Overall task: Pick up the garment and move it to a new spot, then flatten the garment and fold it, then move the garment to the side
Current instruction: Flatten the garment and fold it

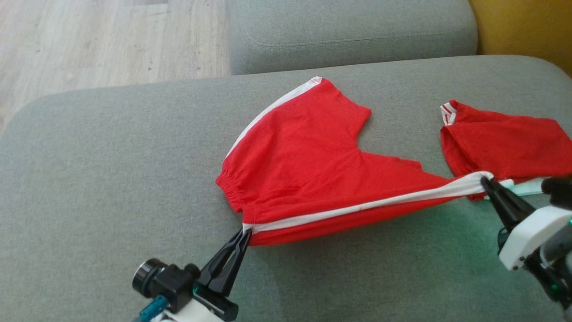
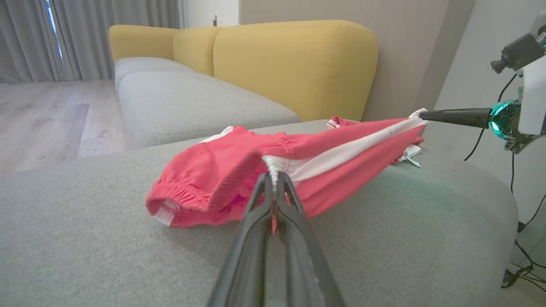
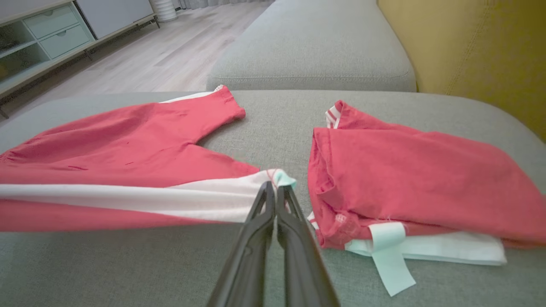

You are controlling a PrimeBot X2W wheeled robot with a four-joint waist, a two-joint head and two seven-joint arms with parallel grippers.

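Pinching the left fingers [image 2: 254,230] tight on the gathered waistband end of the white stripe [image 1: 357,208], with nothing but cloth between the tips. Clamping the right fingers [image 3: 256,238] the same way on the other end of that stripe, seemingly at the leg hem. Holding the two ends well apart, so drawing the stripe into a taut line between the fingers and raising that edge of the shorts [image 1: 304,152] just off the seat [image 1: 111,179]. Probably stretching the cloth to take out creases before laying it flat.

Leaving the rest of the shorts trailing beyond the fingers, with one leg resting on the seat and pointing away. Lying just beside the right fingers, a second red garment [image 1: 505,138], folded, with a pale label sticking out. Sitting further out, another grey cushion [image 1: 348,36], a yellow backrest [image 1: 523,27] and wood floor [image 1: 89,40].

Judging the flattening as under way and the folding as not yet begun.
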